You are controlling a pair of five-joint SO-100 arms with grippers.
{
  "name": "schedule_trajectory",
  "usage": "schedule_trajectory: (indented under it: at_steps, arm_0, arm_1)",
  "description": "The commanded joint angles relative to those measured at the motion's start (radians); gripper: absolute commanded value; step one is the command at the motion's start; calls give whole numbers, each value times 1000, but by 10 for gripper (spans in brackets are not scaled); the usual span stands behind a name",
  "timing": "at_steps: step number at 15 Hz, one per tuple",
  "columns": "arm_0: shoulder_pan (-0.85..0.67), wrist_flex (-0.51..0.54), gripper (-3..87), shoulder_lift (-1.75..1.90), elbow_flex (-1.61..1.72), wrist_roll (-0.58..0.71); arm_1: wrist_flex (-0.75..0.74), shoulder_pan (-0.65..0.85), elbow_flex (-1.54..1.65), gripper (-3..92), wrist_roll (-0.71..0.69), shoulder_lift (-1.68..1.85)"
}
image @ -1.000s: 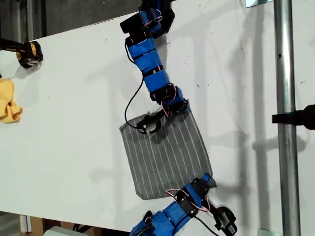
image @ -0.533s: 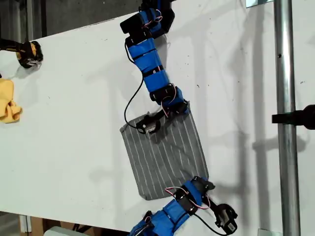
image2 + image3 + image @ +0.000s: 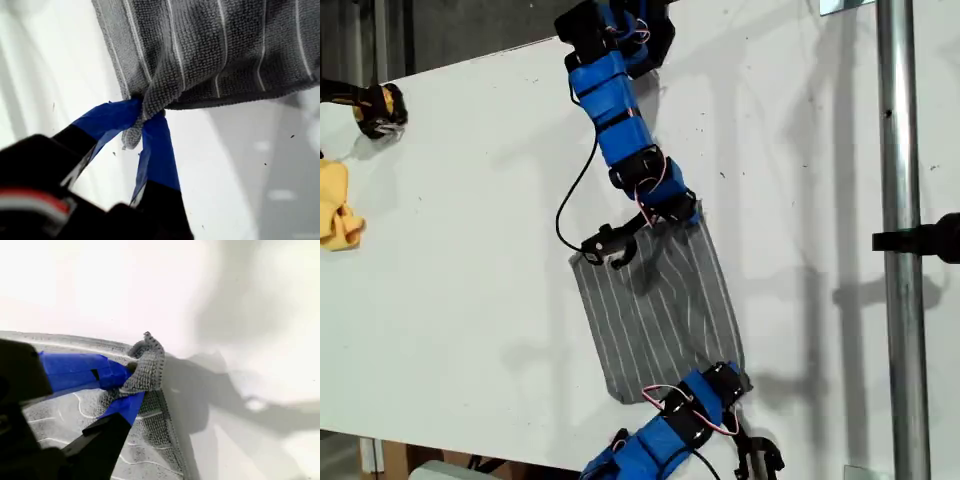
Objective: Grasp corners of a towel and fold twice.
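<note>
1. You can see that both grips are set. In the first wrist view my first gripper [image 3: 145, 117] has its jaws clamped on one corner [image 3: 132, 135] of the towel [image 3: 210, 45], with the corner tip poking out between the blue-taped fingers.
2. In the second wrist view my second gripper [image 3: 132, 384] has its jaws clamped on another corner [image 3: 147, 360], which is bunched up above the rest of the cloth.
3. The wrist views do not tell you which arm is which in the exterior view. There, one arm [image 3: 620, 120] reaches in from the top and another arm [image 3: 670, 435] from the bottom. Each meets a corner on the towel's edge toward the exterior view's right.
4. The towel [image 3: 650, 310] lies on the white tabletop [image 3: 470, 250] between the two arms, well apart from the yellow cloth [image 3: 335, 215] at the exterior view's left edge.
5. Here is what has changed over the last second. The top arm has swung and drawn back, and the bottom arm has shifted. The held edge has barely shifted in the exterior view, and the towel looks about as wide as before, but that edge is rumpled.
6. For you this means grasping is done and the first fold is likely just starting. Neither fold is made yet.
7. Next, the held edge probably needs to rise and travel evenly across. Watch that one corner does not lead and skew the fold.
</note>
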Motion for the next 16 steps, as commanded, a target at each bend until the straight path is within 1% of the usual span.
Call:
schedule_trajectory:
  at_steps: [1,2,4,5,6,8,10,14,16]
  arm_0:
    - [-31,3,-26,143,-52,101]
    - [-31,-15,-26,179,-51,138]
    - [-21,-92,-26,242,-29,206]
    - [-14,-129,-26,255,-18,225]
    - [-11,-141,-26,256,-15,230]
    - [-40,-109,-26,265,-2,189]
    - [-98,-54,-26,290,0,196]
    - [-230,40,-26,380,-11,314]
    - [-299,84,-26,416,26,344]
  arm_1:
    - [34,-40,-54,-2,-17,158]
    - [60,-57,-54,-2,-18,183]
    - [84,-100,-54,-2,-14,216]
    - [81,-117,-54,-2,-14,219]
    - [83,-118,-54,-2,-12,212]
    - [72,-75,-54,-2,-26,201]
    - [57,-12,-71,-2,-55,212]
    - [78,101,-110,-2,-120,249]
    - [21,190,-71,-2,-186,242]
